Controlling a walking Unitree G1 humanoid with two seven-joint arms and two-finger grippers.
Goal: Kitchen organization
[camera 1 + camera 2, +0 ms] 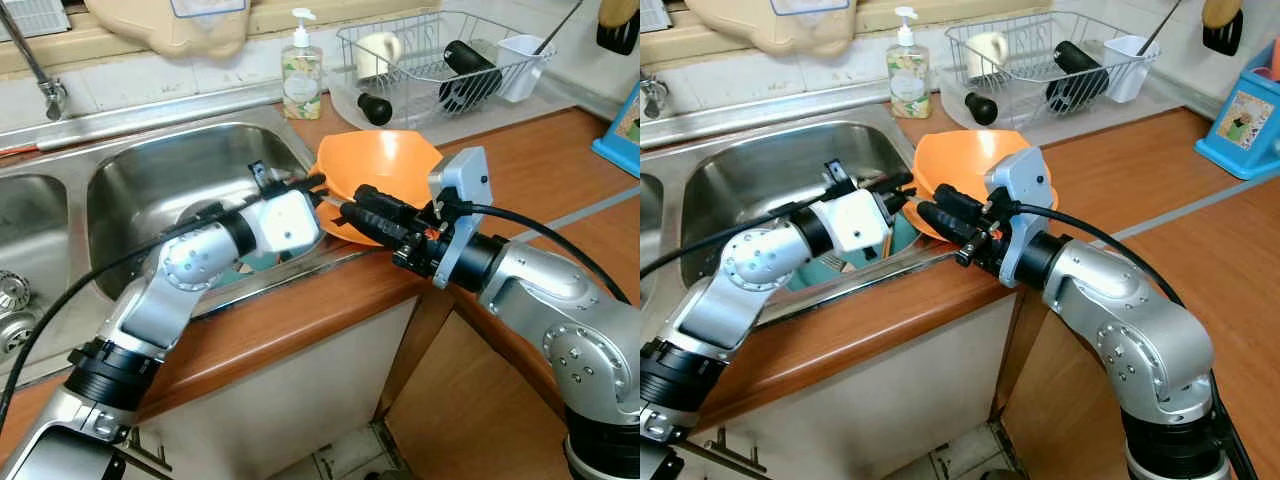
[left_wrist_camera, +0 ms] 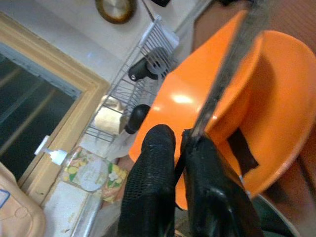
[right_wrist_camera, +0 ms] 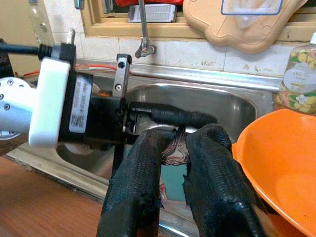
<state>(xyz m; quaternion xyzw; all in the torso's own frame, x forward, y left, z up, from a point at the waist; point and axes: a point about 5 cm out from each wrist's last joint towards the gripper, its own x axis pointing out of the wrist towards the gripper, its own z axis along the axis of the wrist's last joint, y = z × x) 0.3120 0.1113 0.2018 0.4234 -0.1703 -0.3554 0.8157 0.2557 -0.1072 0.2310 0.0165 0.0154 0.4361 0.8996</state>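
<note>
An orange bowl sits tilted on the wooden counter at the sink's right rim. In front of its near rim my two grippers meet tip to tip. My left gripper reaches over the sink from the left, shut on a thin flat grey utensil that runs across the bowl's mouth. My right gripper comes from the right, and its fingers are closed on the utensil's striped end. The left gripper's finger lies crosswise just beyond them.
The steel sink holds a teal dish under the grippers. A soap bottle and a wire dish rack with a cup and black items stand behind. A blue box is at the far right on the counter.
</note>
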